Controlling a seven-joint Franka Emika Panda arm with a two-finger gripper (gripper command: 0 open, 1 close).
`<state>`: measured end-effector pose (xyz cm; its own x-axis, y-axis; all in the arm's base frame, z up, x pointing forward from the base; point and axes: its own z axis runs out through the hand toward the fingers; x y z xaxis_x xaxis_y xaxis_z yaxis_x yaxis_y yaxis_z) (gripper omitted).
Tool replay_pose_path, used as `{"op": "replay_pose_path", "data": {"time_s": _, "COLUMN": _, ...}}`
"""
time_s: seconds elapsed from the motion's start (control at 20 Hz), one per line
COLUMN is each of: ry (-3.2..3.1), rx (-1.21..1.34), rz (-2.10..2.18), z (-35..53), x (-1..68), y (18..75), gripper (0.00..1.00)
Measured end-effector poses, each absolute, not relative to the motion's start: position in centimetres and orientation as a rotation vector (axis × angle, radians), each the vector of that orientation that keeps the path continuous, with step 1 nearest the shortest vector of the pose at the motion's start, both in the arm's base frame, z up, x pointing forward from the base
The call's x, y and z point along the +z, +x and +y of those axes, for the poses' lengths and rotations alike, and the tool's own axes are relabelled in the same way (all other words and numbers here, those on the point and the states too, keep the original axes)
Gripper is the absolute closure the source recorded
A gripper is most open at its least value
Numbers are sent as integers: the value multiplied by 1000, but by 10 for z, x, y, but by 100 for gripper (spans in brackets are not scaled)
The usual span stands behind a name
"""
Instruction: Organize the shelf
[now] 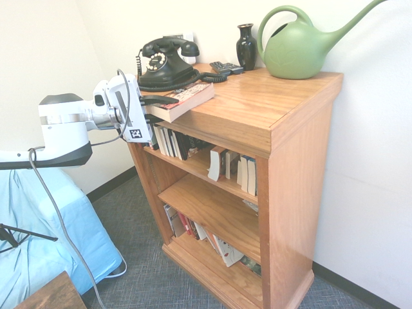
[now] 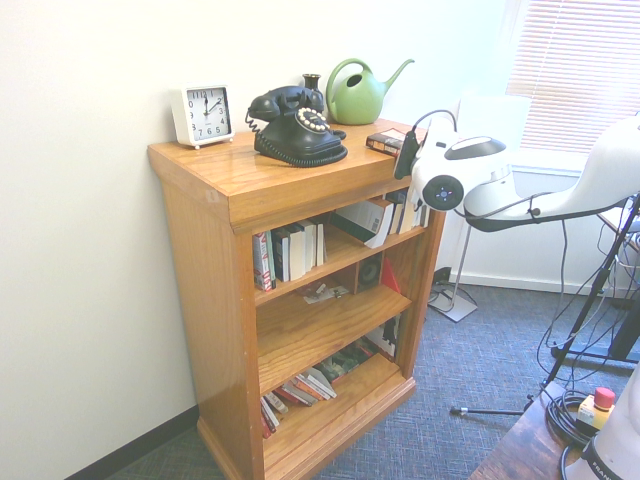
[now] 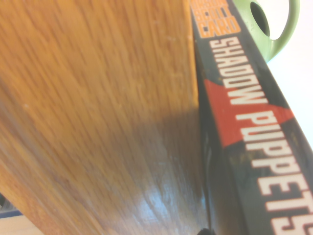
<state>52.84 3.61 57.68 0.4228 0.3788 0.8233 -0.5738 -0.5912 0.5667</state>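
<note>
My arm (image 2: pixel 560 197): white shell, smooth rounded links, black trim along the underside. Dark grey oval cap on top of the wrist, black round joint cover with bluish centre on the side. Silvery band by the flange, white boxy hand (image 1: pixel 125 108) with dark slot, black-and-white square marker low on it. My gripper (image 1: pixel 168 109) has black fingers. Thin dark cable loops over the hand, more cable along the arm. Base white, dark lettering.
</note>
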Motion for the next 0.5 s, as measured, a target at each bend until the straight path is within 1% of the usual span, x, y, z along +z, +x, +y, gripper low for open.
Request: {"op": "replay_pose_path", "data": {"time_s": 0.5, "ry": 1882, "rx": 1357, "rz": -283, "z": 30, "x": 596, "y": 527, "gripper": 100}}
